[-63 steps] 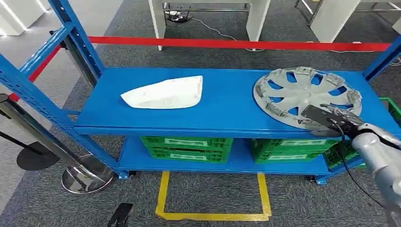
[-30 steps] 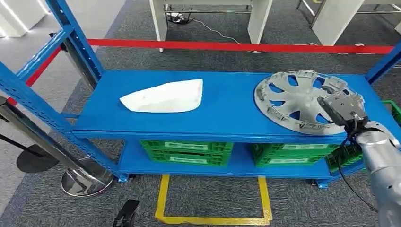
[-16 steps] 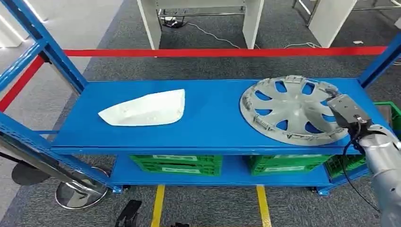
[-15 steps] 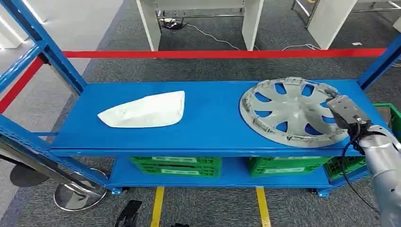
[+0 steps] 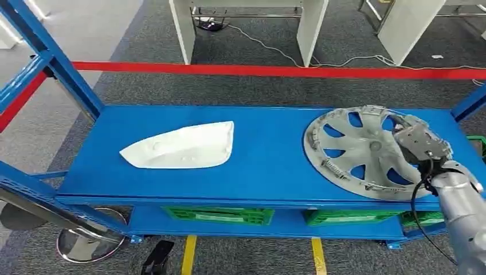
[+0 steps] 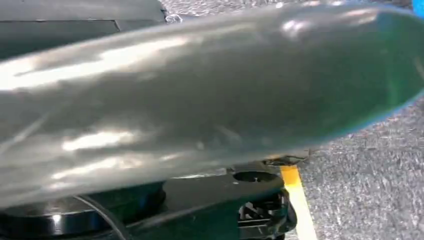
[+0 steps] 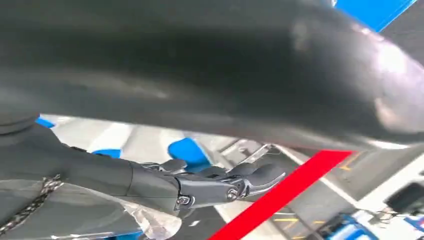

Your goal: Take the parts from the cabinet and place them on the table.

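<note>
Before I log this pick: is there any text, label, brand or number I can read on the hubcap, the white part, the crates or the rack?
No text can be read in any view.
Green crates: pale label strips on the front, too small and blurred to read.
Hubcap: no readable brand or number; the right robot hand covers part of its rim.
White part: plain, no marking visible.
Blue rack shelf: no label visible.

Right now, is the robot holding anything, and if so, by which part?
No, it appears not: the right robot hand is only over the grey wheel cover at its right rim, with the cover lying flat on the blue shelf.
</note>
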You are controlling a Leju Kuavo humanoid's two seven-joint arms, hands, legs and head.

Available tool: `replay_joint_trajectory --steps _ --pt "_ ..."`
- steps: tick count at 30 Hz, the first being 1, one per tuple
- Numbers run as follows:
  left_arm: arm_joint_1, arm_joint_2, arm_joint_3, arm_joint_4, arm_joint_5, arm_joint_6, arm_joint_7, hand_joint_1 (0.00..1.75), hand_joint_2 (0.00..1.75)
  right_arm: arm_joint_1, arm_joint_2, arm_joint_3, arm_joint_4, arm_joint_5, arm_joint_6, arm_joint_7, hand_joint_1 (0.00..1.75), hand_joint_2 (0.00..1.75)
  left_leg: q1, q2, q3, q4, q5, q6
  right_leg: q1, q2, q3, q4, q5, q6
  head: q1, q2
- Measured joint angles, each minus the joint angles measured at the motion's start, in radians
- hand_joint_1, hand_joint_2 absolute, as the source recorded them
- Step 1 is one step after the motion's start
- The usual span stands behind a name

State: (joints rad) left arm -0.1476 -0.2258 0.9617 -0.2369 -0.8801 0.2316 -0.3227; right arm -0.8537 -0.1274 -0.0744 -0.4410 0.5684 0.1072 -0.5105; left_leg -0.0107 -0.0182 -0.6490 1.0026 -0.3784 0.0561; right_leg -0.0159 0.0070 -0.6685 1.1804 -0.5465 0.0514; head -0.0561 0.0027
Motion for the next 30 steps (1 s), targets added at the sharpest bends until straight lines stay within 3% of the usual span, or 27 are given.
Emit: replay_joint_trajectory --steps 1,2,3,6,7,9,11,12,13,14,16,17,18,21,23,24,26,27,28,29,30 --pt "0.0 0.0 0.0 0.0 0.0 0.002 0.0 0.0 0.0 0.009 0.0 0.0 -0.008 -0.001 0.0 -0.008 0.0 0.0 0.0 -0.001 0.009 0.001 -0.007 -0.004 0.0 -0.001 0.04 -0.102 0.062 -0.003 0.0 0.0" --pt "0.0 -0.001 0.0 0.0 0.0 0.002 0.0 0.0 0.0 0.014 0.0 0.0 -0.011 -0.002 0.0 -0.013 0.0 0.0 -0.002 -0.002 0.01 0.003 -0.011 -0.009 0.0 -0.005 0.061 -0.165 0.087 -0.006 0.001 0.0" --pt "-0.002 -0.001 0.0 0.0 0.0 0.002 0.0 0.0 0.0 0.016 0.0 0.0 -0.016 -0.003 0.0 -0.014 0.0 0.0 -0.01 -0.003 0.008 0.014 -0.018 -0.014 0.003 -0.003 0.076 -0.176 0.085 -0.016 -0.001 0.0" --pt "0.002 0.0 0.0 0.0 0.0 0.003 0.0 0.0 0.0 0.032 0.001 0.001 -0.03 -0.002 -0.001 -0.014 0.0 0.0 -0.006 -0.003 0.011 0.008 -0.016 -0.025 0.007 -0.002 0.076 -0.174 0.087 -0.035 -0.003 0.0" --pt "0.002 0.002 0.0 0.0 0.0 0.004 0.0 0.0 0.0 0.033 0.004 0.001 -0.034 -0.003 0.0 -0.015 0.0 0.0 -0.008 -0.003 0.01 0.014 -0.02 -0.029 0.0 -0.004 0.079 -0.178 0.094 -0.044 -0.001 0.0" --pt "0.002 0.0 0.0 0.0 -0.002 0.004 0.0 0.0 0.0 0.041 0.006 0.001 -0.05 -0.01 0.002 -0.021 0.0 0.0 -0.003 0.004 -0.018 0.091 -0.088 -0.047 -0.002 -0.007 0.08 -0.178 0.095 -0.051 -0.013 0.0" --pt "0.003 0.001 0.0 0.0 -0.002 0.005 0.0 0.0 0.0 0.051 0.006 0.0 -0.061 -0.019 0.004 -0.028 0.0 0.0 0.005 0.007 -0.08 0.254 -0.17 -0.056 -0.002 -0.009 0.079 -0.177 0.095 -0.052 -0.013 0.0" --pt "0.005 0.001 0.0 0.0 -0.002 0.004 0.0 0.0 0.0 0.058 0.006 0.0 -0.064 -0.022 0.005 -0.029 0.0 0.0 0.007 0.008 -0.105 0.321 -0.194 -0.059 -0.002 -0.009 0.079 -0.177 0.095 -0.052 -0.013 0.0" --pt "0.006 0.001 0.0 0.0 -0.002 0.004 0.0 0.0 0.0 0.067 0.006 -0.001 -0.067 -0.027 0.005 -0.03 0.0 0.0 0.009 0.008 -0.106 0.335 -0.19 -0.06 -0.002 -0.009 0.079 -0.177 0.095 -0.052 -0.013 0.0" --pt "0.006 0.001 0.0 0.0 -0.002 0.002 -0.001 0.0 0.0 0.075 0.006 -0.002 -0.073 -0.035 0.006 -0.032 0.0 0.0 0.011 0.009 -0.084 0.302 -0.165 -0.06 -0.002 -0.009 0.079 -0.176 0.095 -0.052 -0.013 0.0" --pt "0.004 0.001 0.0 0.0 -0.002 -0.001 -0.001 0.0 0.0 0.09 0.006 -0.011 -0.092 -0.052 0.006 -0.034 0.0 0.0 0.011 0.009 0.009 0.126 -0.082 -0.053 -0.002 -0.008 0.08 -0.176 0.094 -0.05 -0.013 0.0" --pt "0.003 0.001 0.0 0.0 -0.002 -0.004 -0.001 0.0 0.0 0.093 0.006 -0.015 -0.102 -0.058 0.006 -0.034 0.0 0.0 0.01 0.009 0.056 0.034 -0.059 -0.047 -0.002 -0.009 0.081 -0.176 0.093 -0.049 -0.014 0.0" --pt "0.0 0.001 0.0 0.0 -0.002 -0.009 0.0 0.0 0.0 0.094 0.006 -0.019 -0.108 -0.062 0.006 -0.035 0.0 0.0 0.006 0.009 0.067 0.013 -0.076 -0.043 0.005 -0.009 0.076 -0.175 0.093 -0.041 -0.012 0.0" --pt "0.005 0.002 0.0 0.0 0.0 -0.014 0.005 0.0 0.0 0.106 0.006 -0.03 -0.125 -0.077 0.015 -0.045 0.0 0.0 0.002 0.008 0.061 0.014 -0.07 -0.033 0.0 -0.009 0.078 -0.182 0.101 -0.025 -0.011 0.0" --pt "0.004 0.0 0.0 0.0 -0.003 -0.014 0.007 0.0 0.0 0.115 0.006 -0.033 -0.146 -0.081 0.024 -0.051 0.0 0.0 0.013 0.01 0.068 -0.004 -0.057 -0.016 -0.002 -0.007 0.066 -0.176 0.091 -0.015 -0.012 0.0" --pt "0.001 0.0 0.0 0.0 -0.005 -0.013 0.008 0.0 0.0 0.115 0.006 -0.034 -0.151 -0.083 0.027 -0.052 0.0 0.0 0.012 0.011 0.066 -0.005 -0.054 -0.011 0.0 -0.007 0.045 -0.129 0.056 -0.013 -0.008 0.0" --pt "0.002 -0.001 0.0 0.0 -0.01 -0.014 0.016 0.0 0.0 0.123 0.006 -0.035 -0.17 -0.081 0.045 -0.051 0.0 0.0 0.011 0.011 0.062 -0.005 -0.053 -0.009 -0.001 -0.007 -0.034 0.042 -0.02 -0.008 -0.006 0.0" --pt "0.005 -0.001 0.0 0.0 -0.01 -0.014 0.018 0.0 0.0 0.133 0.008 -0.034 -0.182 -0.076 0.05 -0.051 0.0 0.0 0.011 0.01 0.061 -0.004 -0.053 -0.009 0.0 -0.008 -0.068 0.113 -0.044 -0.006 -0.006 0.0" --pt "0.007 -0.001 0.0 0.0 -0.011 -0.014 0.018 0.0 0.0 0.144 0.011 -0.03 -0.198 -0.071 0.055 -0.049 0.0 0.0 0.011 0.01 0.062 -0.004 -0.053 -0.009 0.0 -0.008 -0.083 0.142 -0.044 -0.006 -0.006 0.0" --pt "0.008 -0.002 0.0 0.0 -0.011 -0.014 0.018 0.0 0.0 0.154 0.013 -0.023 -0.214 -0.067 0.055 -0.048 0.0 0.0 0.011 0.009 0.062 -0.003 -0.053 -0.009 -0.001 -0.008 -0.073 0.119 -0.019 -0.006 -0.006 0.0" --pt "0.007 -0.002 0.0 0.0 -0.011 -0.015 0.018 0.0 0.0 0.157 0.017 -0.016 -0.232 -0.063 0.055 -0.047 0.0 0.0 0.011 0.009 0.062 -0.003 -0.053 -0.009 -0.001 -0.008 -0.04 0.05 0.023 -0.008 -0.005 0.0"
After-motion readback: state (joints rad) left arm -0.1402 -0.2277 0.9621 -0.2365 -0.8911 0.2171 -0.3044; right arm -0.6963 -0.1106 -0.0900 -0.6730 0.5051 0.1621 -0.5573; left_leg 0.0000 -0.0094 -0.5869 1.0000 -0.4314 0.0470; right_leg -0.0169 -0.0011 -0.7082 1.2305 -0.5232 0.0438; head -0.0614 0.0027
